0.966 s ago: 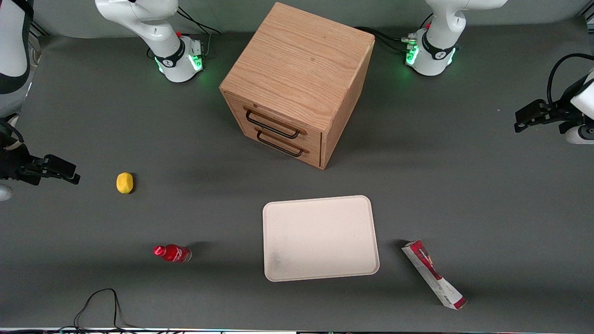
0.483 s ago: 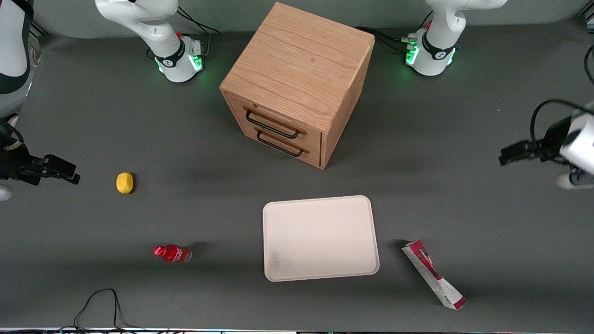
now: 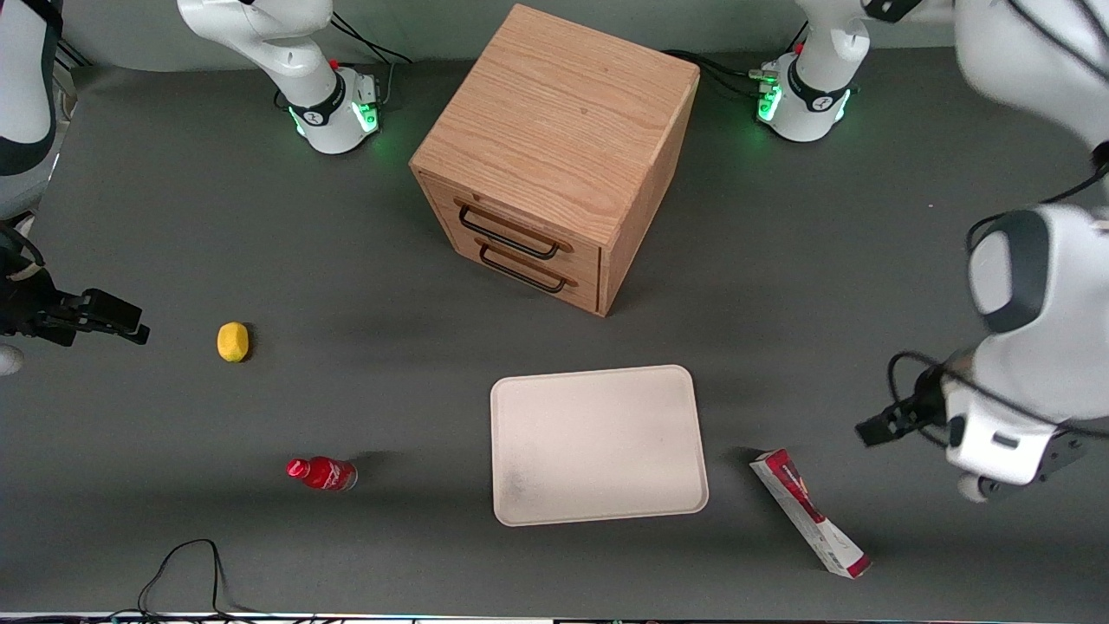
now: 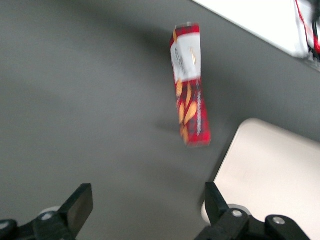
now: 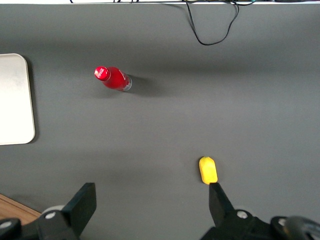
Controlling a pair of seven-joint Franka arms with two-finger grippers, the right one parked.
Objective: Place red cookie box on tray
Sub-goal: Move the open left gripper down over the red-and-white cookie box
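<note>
The gripper [image 4: 145, 207] hangs in the air with its fingers wide apart and holds nothing. It is near the red box [image 3: 809, 512], toward the working arm's end. The box lies flat on the table, just beside the tray [image 3: 598, 444], not on it.

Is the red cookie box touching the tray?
Apart. In the front view, bare grey table shows between the red cookie box and the tray. The gripper hovers above, jaws open.
</note>
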